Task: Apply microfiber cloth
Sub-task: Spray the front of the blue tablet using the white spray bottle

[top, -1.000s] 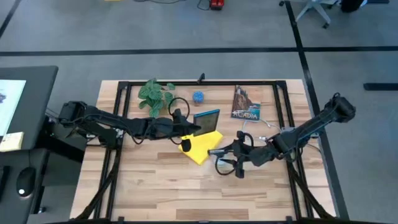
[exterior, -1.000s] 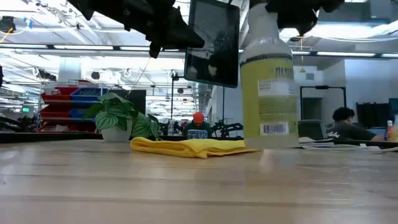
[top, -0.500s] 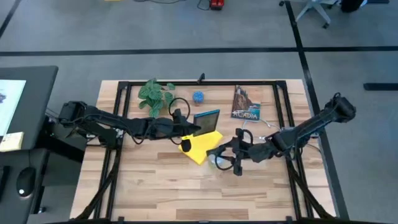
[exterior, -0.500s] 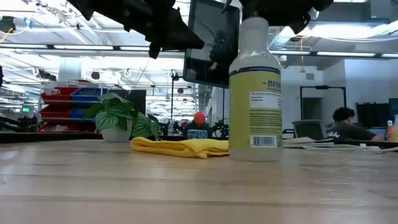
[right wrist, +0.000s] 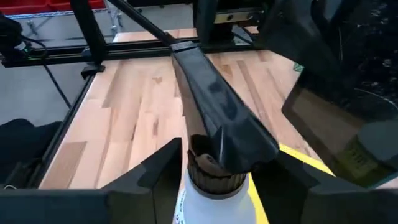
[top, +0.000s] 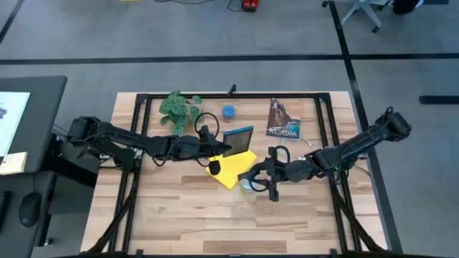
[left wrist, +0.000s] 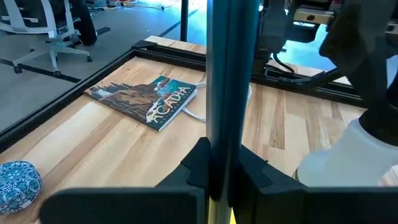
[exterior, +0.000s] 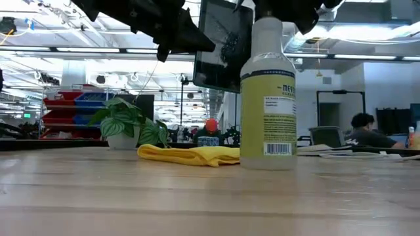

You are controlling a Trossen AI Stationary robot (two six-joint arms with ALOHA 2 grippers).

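While one microfiber cloth (top: 232,169) lies flat mid-table, the left gripper (top: 225,148) holds one tablet (top: 238,137) upright just behind it, and the right gripper (top: 252,179) clasps one spray bottle (exterior: 267,98) standing at the cloth's edge.

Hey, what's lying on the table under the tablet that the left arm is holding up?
The yellow microfiber cloth lies flat on the wooden table below the tablet, which the left gripper holds upright. The tablet hides the cloth's far edge from above.
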